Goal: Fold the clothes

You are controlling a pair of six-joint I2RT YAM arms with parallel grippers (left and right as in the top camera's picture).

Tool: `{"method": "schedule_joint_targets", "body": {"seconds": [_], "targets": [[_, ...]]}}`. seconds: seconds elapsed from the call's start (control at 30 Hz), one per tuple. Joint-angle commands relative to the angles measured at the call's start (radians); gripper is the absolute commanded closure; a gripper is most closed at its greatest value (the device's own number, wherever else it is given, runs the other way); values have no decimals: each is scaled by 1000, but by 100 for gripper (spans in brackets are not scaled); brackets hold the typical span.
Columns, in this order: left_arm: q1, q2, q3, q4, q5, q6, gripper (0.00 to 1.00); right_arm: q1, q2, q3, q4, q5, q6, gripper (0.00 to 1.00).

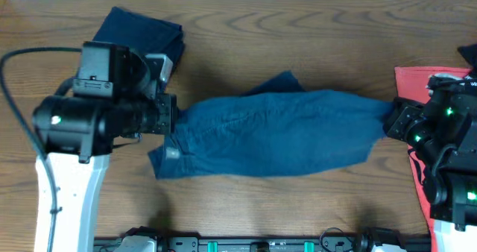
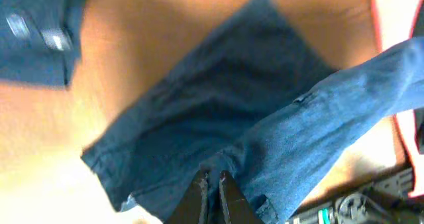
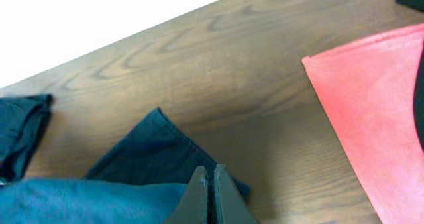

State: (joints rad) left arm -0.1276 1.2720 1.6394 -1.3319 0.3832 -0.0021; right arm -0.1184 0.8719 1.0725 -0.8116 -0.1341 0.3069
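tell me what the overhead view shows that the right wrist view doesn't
Only overhead: the whole length of the jeans spread across the table, with the left hand at their waist end. Only right wrist: a close look at the right hand, showing it pressed shut with denim at its tips. Both: the wooden table, the leg end of the jeans and the red cloth off to the side.
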Motion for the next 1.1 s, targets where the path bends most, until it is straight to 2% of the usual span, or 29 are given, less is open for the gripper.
{"method": "schedule_joint_targets", "body": {"seconds": [0.0,0.3,0.47,0.57,0.83,1.07], "targets": [[0,-85,171,7,6,42,94,-8,-32,151,-37,-8,10,99],[0,-260,521,6,-59,58,94,-8,-43,603,-366,-3,10,99],[0,-303,661,1,-60,57,94,-8,-43,840,-471,39,10,99],[0,-302,696,-13,-60,57,94,-8,-43,921,-488,63,10,99],[0,-195,619,-11,-71,73,94,-8,13,850,-477,93,11,99],[0,105,523,106,-71,103,94,-6,218,704,-324,73,-8,99]]}}
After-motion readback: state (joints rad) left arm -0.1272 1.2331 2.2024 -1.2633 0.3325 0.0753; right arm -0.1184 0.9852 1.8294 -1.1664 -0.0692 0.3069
